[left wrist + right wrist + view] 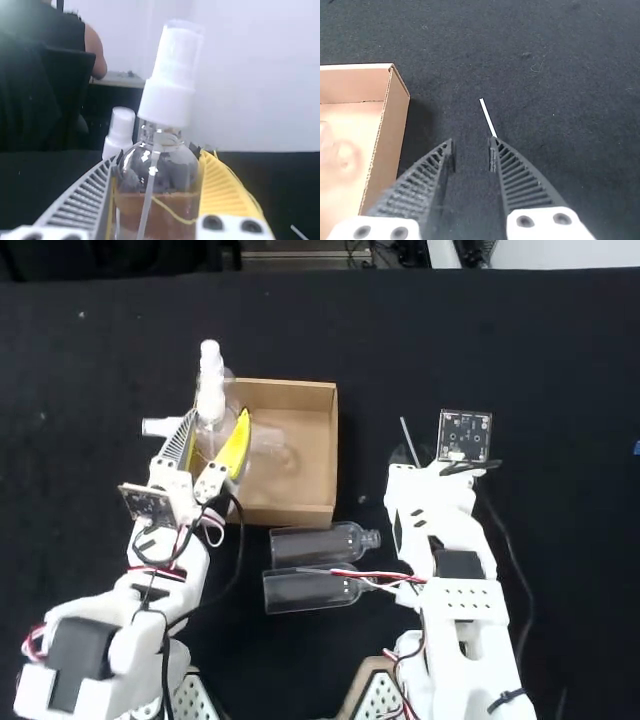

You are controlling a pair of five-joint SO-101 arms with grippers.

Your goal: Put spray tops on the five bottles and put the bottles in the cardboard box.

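My left gripper [208, 437] is shut on a clear bottle [212, 425] with a white spray top [170, 80], held upright over the left wall of the cardboard box [300, 395]. Another clear bottle [272, 447] lies inside the box. Two uncapped clear bottles lie on the table in front of the box, one nearer it [322, 542] and one closer to the arms [308, 590]. A white-capped piece [155, 426] sits left of the box. My right gripper [470, 150] is only slightly open and low over the black table, right of the box [380, 145], beside a thin white dip tube [487, 117].
The table top [500, 350] is black cloth. The right arm's body [445, 570] and its red and white wires [375, 580] lie close to the two lying bottles. Dark furniture and a white wall [260, 75] stand behind the table.
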